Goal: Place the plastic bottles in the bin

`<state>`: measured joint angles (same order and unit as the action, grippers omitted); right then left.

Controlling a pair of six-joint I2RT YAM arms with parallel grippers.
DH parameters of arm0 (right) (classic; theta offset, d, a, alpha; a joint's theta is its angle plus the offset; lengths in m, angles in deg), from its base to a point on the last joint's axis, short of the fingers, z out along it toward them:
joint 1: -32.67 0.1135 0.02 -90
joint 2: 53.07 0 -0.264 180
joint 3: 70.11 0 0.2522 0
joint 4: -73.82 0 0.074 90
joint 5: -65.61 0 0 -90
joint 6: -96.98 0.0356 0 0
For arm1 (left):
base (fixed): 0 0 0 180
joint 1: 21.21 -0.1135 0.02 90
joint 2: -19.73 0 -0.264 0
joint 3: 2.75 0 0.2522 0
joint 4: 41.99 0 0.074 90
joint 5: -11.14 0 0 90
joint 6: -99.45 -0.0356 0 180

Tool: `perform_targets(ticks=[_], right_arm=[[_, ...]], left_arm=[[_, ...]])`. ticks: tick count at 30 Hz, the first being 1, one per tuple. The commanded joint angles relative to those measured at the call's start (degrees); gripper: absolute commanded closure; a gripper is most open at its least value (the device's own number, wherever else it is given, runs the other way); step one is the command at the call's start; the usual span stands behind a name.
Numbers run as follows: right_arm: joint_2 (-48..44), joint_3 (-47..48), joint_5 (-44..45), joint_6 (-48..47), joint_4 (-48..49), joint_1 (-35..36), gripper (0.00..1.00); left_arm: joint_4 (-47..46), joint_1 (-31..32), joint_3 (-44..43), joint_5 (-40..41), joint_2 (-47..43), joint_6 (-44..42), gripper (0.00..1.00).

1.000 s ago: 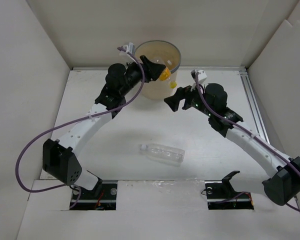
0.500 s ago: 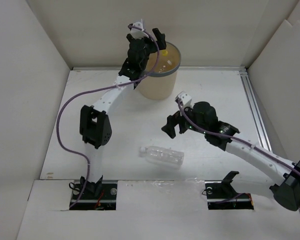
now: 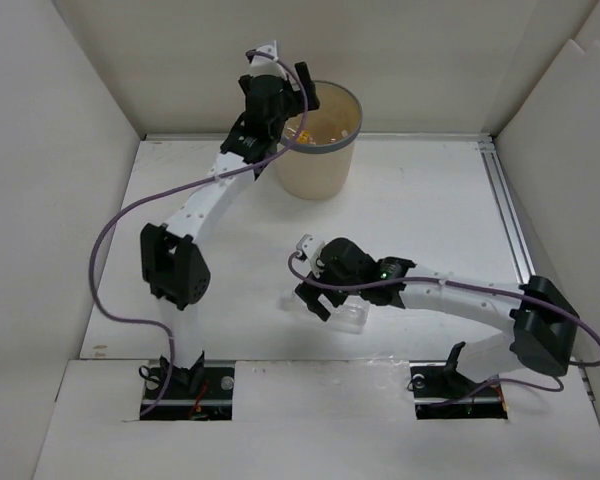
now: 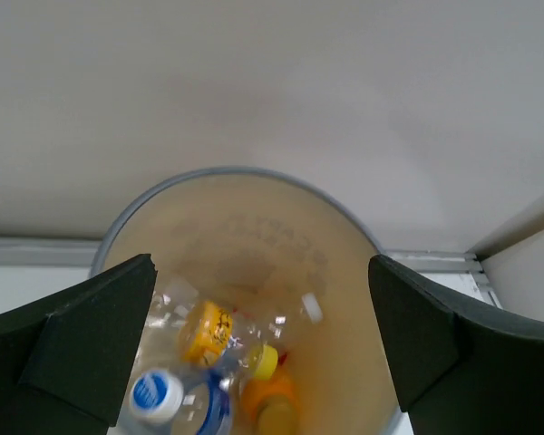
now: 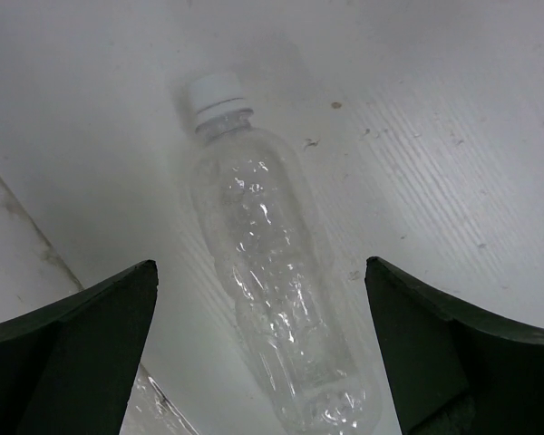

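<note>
Right wrist view: the released right end effector (image 5: 260, 270) is over a clear bottle (image 5: 254, 204) lying on the tabletop (image 5: 435, 136); the left end effector (image 4: 261, 265), also released, is above the bin (image 4: 236, 172).

The white-and-black left arm (image 3: 205, 200) is stretched far fwd and lifted high: elbow block mid-left, forearm rising diag. to the back. Its wrist is about level, and the black two-finger left gripper (image 3: 288, 95) (image 4: 258, 349) has its jaws spread wide, w/ nothing between them. In the left wrist view, the dark fingers (image 4: 82, 349) sit at the frame's edges. The white-and-black right arm (image 3: 460, 295) lies low, w/ the shoulder block at the near right and the forearm running leftward toward centre. The black two-finger right gripper (image 3: 315, 285) (image 5: 263, 353) points down and to the near left. Its jaws are also parted wide, gripping nothing, and the fingers (image 5: 72, 335) are at either side of the right wrist view.
</note>
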<state>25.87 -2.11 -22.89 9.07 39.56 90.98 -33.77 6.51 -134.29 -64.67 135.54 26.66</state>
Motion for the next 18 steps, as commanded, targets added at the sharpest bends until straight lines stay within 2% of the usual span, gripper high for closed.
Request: perform_targets(ticks=[1,6,7,9,11,13,15,18], right_arm=[[2.4,-0.5,-3.2,-2.6,5.7,1.0,0.00],[12.4,2.4,-4.7,-4.1,7.7,1.0,0.00],[14.1,3.0,-4.7,-4.6,7.7,1.0,0.00],[19.2,4.6,-5.4,-4.6,9.2,1.0,0.00],[22.1,6.4,-5.4,-4.6,8.7,1.0,0.06],[23.5,8.4,-4.7,-3.1,8.2,1.0,0.38],[23.5,9.0,-1.6,-1.5,8.2,1.0,0.96],[21.5,11.0,2.4,1.3,8.7,-0.4,1.00]], left_arm=[[-1.0,0.0,11.2,1.7,-16.0,2.0,0.00],[-1.5,0.0,28.3,-0.3,-32.1,6.2,0.00],[-1.5,0.0,33.3,-1.4,-34.2,6.8,0.00],[-2.1,0.0,37.9,-2.0,-38.1,8.4,0.00],[-2.6,0.0,44.0,-2.0,-43.5,9.5,0.00],[-2.6,0.0,47.3,-1.4,-48.2,11.0,0.00],[-1.8,0.0,51.7,0.2,-51.3,13.0,0.00],[-3.3,0.0,59.2,-2.7,-57.8,15.5,0.00]])
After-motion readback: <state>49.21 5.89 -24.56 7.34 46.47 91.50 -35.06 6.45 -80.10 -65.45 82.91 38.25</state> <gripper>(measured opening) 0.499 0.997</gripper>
